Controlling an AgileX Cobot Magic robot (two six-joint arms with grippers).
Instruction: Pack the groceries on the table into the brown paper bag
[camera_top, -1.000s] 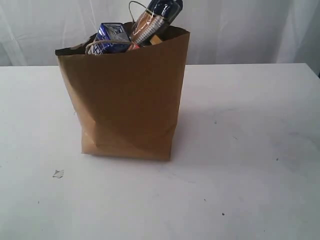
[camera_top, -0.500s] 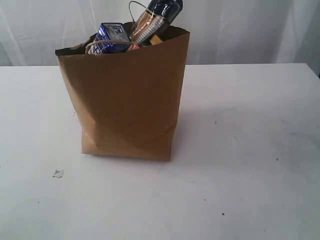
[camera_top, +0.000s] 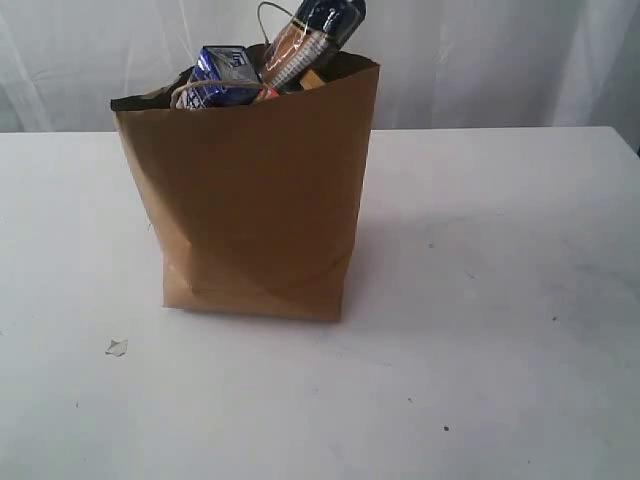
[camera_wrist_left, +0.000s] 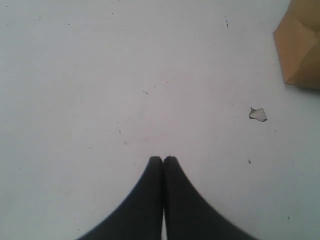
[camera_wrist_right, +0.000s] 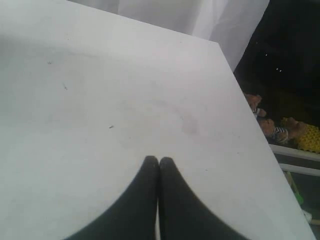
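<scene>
Left wrist view shows you the left gripper (camera_wrist_left: 163, 159) clenched, tips pressed together, empty over the table (camera_wrist_left: 100, 75); the right gripper (camera_wrist_right: 158, 160) is likewise clenched and empty. In the exterior view, your brown paper bag (camera_top: 255, 190) stands upright left of centre. The spaghetti packet (camera_top: 312, 40) pokes out, its long axis tilted toward the upper right, beside the small carton (camera_top: 225, 72).

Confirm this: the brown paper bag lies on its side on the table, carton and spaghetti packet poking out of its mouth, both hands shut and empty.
No: the exterior view shows the brown paper bag standing upright on the table. The carton and spaghetti packet do poke out of its mouth, and the left hand and right hand are shut and empty.
</scene>
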